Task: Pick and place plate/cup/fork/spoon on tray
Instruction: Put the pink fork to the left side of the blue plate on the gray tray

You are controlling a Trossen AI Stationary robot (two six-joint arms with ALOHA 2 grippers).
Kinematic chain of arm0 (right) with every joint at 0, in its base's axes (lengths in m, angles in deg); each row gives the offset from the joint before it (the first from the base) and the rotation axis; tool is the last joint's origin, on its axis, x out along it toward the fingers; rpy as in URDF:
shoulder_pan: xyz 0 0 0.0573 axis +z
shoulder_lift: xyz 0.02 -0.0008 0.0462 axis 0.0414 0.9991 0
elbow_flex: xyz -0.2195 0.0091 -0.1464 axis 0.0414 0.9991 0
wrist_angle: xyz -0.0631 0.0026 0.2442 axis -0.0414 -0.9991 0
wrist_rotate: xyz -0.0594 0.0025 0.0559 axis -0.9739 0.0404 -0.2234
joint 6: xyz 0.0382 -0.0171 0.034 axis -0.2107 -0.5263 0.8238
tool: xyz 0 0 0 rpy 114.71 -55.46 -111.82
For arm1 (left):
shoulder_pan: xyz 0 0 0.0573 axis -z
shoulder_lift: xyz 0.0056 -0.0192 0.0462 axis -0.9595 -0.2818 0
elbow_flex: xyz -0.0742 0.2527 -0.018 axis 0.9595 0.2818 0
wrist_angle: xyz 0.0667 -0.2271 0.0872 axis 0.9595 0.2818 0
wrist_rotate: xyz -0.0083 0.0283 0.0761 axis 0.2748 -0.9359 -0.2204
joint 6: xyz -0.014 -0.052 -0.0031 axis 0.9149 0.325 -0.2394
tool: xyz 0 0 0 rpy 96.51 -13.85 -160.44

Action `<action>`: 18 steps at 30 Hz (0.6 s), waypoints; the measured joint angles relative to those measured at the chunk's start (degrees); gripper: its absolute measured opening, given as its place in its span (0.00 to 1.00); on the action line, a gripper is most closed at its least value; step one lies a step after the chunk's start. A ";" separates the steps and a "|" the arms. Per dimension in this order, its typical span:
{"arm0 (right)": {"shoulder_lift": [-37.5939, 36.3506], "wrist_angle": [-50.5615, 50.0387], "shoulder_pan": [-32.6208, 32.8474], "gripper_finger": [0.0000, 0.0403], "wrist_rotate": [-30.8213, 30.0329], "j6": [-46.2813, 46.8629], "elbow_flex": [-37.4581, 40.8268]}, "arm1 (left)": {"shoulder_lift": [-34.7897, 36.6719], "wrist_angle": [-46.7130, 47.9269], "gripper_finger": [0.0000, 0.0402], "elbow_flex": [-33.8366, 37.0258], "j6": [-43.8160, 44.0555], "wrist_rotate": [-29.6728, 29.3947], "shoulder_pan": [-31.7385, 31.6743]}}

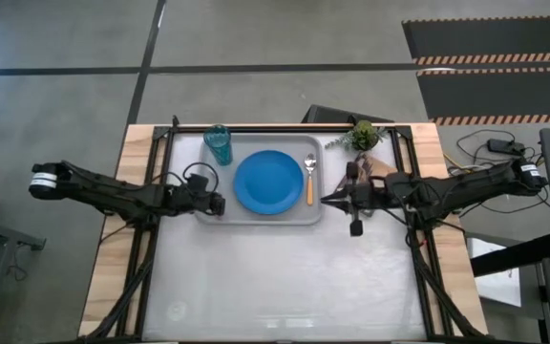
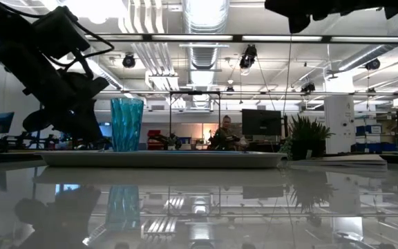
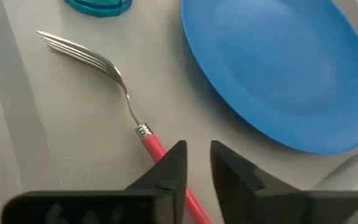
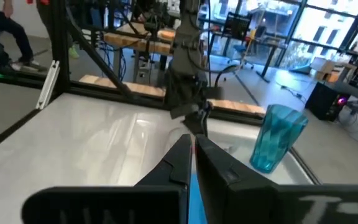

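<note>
The left claw (image 3: 197, 163) hangs low over the left end of the tray (image 1: 256, 219), its two dark fingers (image 3: 174, 165) slightly apart and gripping nothing; the pink-red handle of the fork (image 3: 126, 106) runs just beside and under one finger, and the fork lies flat on the tray floor, its tines toward the cup (image 1: 218, 144). The cup stands upright in the tray's far-left corner. The blue plate (image 1: 269, 182) rests flat in the middle of the tray, just beside the fork. The spoon (image 1: 309, 176) lies on the right side of the tray, next to the plate's right edge, with its metal bowl toward the far rim and its orange handle toward the near rim. The right claw (image 4: 193, 155) is off the tray, raised just beyond its right rim, its fingers pressed together and empty. Past the tray's far-right corner a small potted plant (image 1: 362, 135) stands on the worktop (image 1: 285, 287), with a brownish card (image 1: 378, 166) lying near it.
</note>
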 joint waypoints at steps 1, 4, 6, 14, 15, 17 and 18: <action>-0.06 0.09 0.00 0.03 0.01 -0.15 -0.10 | 0.00 0.02 0.17 0.04 0.00 0.14 0.00; -0.10 -0.15 0.00 0.02 0.02 -0.11 0.24 | 0.00 0.02 0.28 0.04 0.03 0.33 0.00; -0.14 -1.07 0.00 0.02 0.00 -0.62 0.55 | -0.04 0.02 0.35 0.05 1.50 0.35 0.00; -0.45 -1.81 0.00 0.02 0.01 -0.93 -1.03 | -3.12 -0.05 0.45 0.20 6.01 0.81 0.00; -0.49 -1.78 0.00 0.02 0.01 -0.85 -1.22 | -3.81 -0.26 0.45 0.20 6.24 0.82 0.00; -0.54 -1.99 0.00 0.02 0.02 -0.91 -1.24 | -5.14 -0.43 0.45 0.20 7.28 0.85 -0.01; -0.54 -2.07 0.00 0.02 0.02 -1.08 -1.24 | -5.88 -0.74 0.45 0.20 7.39 0.85 -0.02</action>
